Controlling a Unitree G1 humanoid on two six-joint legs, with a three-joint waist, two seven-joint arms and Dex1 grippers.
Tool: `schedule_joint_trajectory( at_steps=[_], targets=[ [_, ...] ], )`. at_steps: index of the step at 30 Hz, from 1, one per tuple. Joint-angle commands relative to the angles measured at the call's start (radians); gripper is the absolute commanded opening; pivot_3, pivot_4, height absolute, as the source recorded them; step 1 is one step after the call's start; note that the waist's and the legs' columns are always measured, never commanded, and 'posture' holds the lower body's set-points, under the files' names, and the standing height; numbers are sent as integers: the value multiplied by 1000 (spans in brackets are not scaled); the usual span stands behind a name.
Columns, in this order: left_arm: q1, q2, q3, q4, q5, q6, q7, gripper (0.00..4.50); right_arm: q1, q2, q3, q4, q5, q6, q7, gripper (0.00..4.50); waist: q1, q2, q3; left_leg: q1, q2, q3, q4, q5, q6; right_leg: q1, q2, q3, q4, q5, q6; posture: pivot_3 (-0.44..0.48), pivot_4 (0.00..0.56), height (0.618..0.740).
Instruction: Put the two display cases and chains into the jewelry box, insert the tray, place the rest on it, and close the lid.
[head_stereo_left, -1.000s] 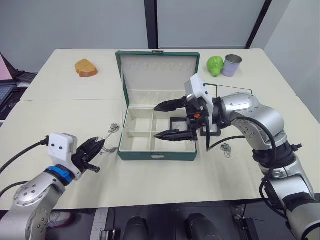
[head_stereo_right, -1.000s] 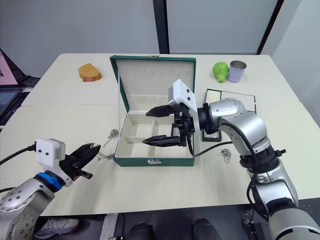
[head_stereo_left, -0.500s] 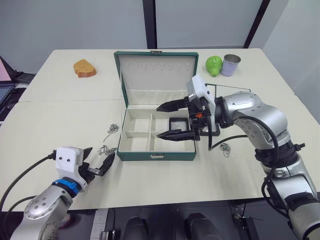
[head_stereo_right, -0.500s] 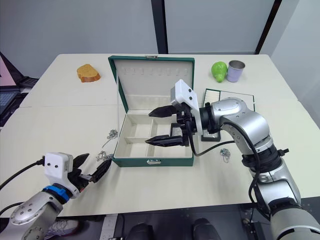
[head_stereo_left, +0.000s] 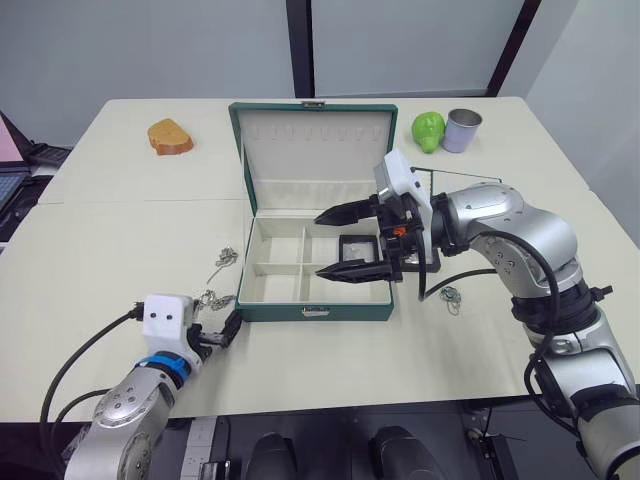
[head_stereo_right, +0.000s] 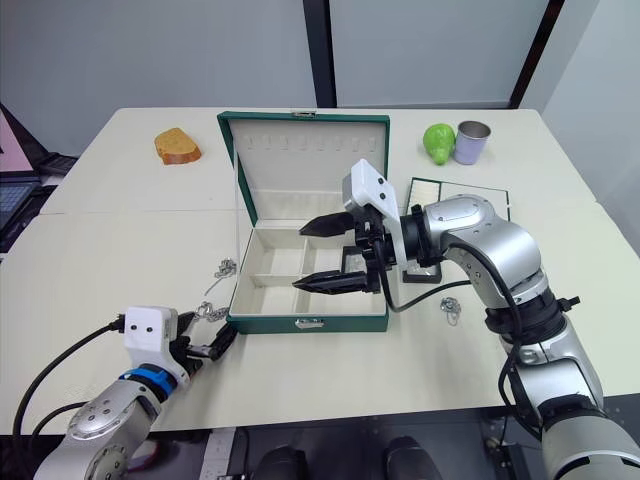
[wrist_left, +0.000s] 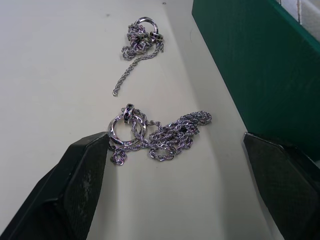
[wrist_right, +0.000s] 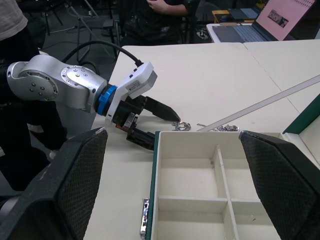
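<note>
Left eye view: right claw (head_stereo_left: 352, 241), spread wide, partly hides a display case (head_stereo_left: 358, 246).

Chains (head_stereo_left: 211, 299) left of jewelry box (head_stereo_left: 315, 300); tray (head_stereo_right: 460, 192) right; display case (head_stereo_left: 357, 247) in box.

Two grippers are showing: the left gripper (head_stereo_left: 212, 334) and the right gripper (head_stereo_left: 341, 241). One jewelry box (head_stereo_left: 315, 311) is sitting open with one lid (head_stereo_left: 316, 150) standing up; four cream compartments are showing inside it. Three bunches of chains are lying on the table: two left of the box (wrist_left: 161, 133) (wrist_left: 142, 36) and one to its right (head_stereo_left: 452, 297). Two display cases are showing, plus one tray (head_stereo_right: 462, 193), one green fruit (head_stereo_left: 428, 130), one tin can (head_stereo_left: 462, 130) and one piece of bread (head_stereo_left: 171, 136)
</note>
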Motion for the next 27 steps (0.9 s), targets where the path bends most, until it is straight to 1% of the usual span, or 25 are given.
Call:
schedule_joint_trajectory(
  at_steps=[1,9,18,22,25,27],
  targets=[
    [-10,-11,-2,-5,12,31,28,4445,-28,-5,-32,-36,23,-1,5,4500,0,0,0,0,0,0,0,0,0,0,0,0,0,0,0,0,150,740],
    [-44,-15,4,7,26,66,52,4445,-30,-3,-30,-36,22,-2,5,4500,0,0,0,0,0,0,0,0,0,0,0,0,0,0,0,0,150,740],
    [-45,13,-22,19,58,131,49,4445,-29,-1,-28,-36,19,-6,4,4500,0,0,0,1,0,0,0,0,0,1,0,0,0,0,0,0,150,740],
    [-46,12,-19,17,55,147,47,4445,-32,0,-29,-31,17,-8,5,4500,1,0,0,1,0,0,0,0,0,2,0,0,0,0,0,0,150,740],
    [-38,13,-23,9,46,158,32,3916,-32,-1,-30,-32,18,-8,5,4500,1,0,0,2,0,0,0,0,0,2,0,0,0,0,0,0,150,740],
    [-34,10,-25,9,46,161,29,3384,-32,-1,-30,-31,18,-9,5,4500,1,0,0,2,0,0,0,0,0,2,0,0,0,0,0,0,150,740]
  ],
)
